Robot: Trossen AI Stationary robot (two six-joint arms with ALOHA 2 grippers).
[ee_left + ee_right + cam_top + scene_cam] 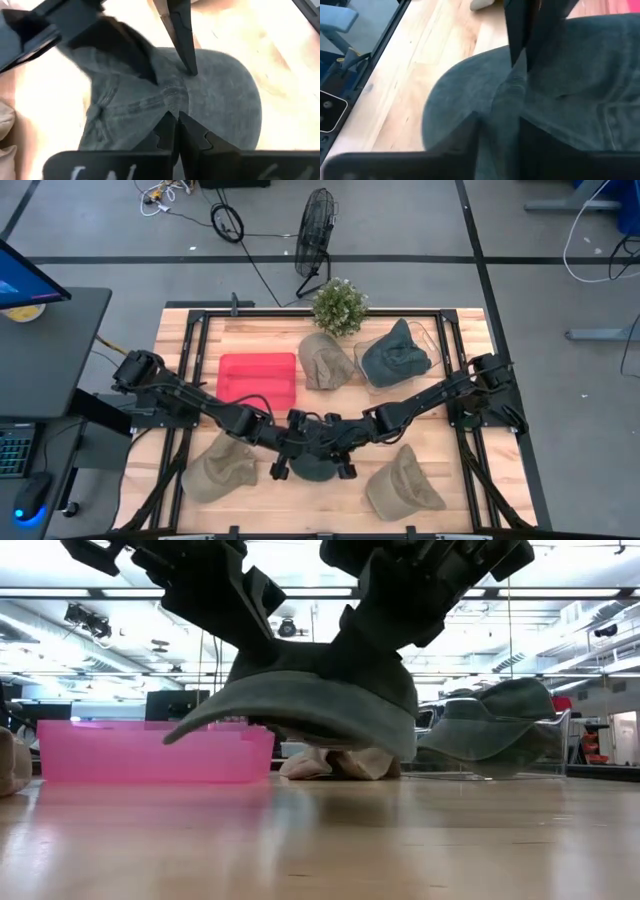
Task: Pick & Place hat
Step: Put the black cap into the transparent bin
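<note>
A dark green cap (315, 470) (300, 700) hangs in the air near the table's front middle. Its brim (200, 722) points toward the table's front. My left gripper (290, 452) (178, 125) and my right gripper (335, 452) (502, 135) meet over it from either side, the left shut on its cloth, the right still closing. Each wrist view shows the other arm's fingers just beyond the same ridge of fabric. My left gripper pinches a raised fold of the cap's crown (172, 102) between its two fingers, coming from above and pointing down. The cap hangs below it, clear of the table. My right gripper is closing on the same ridge of crown cloth (509, 100) close to where the brim begins, also from above. The cap (330, 710) hangs under it, lifted off the wood.
A pink bin (257, 377) sits behind the arms toward the left. A tan hat (325, 360), another dark green hat (395, 355) and a potted plant (338, 305) are at the far side. Two more tan hats (218, 470) (400, 485) flank the lifted cap near the front edge.
</note>
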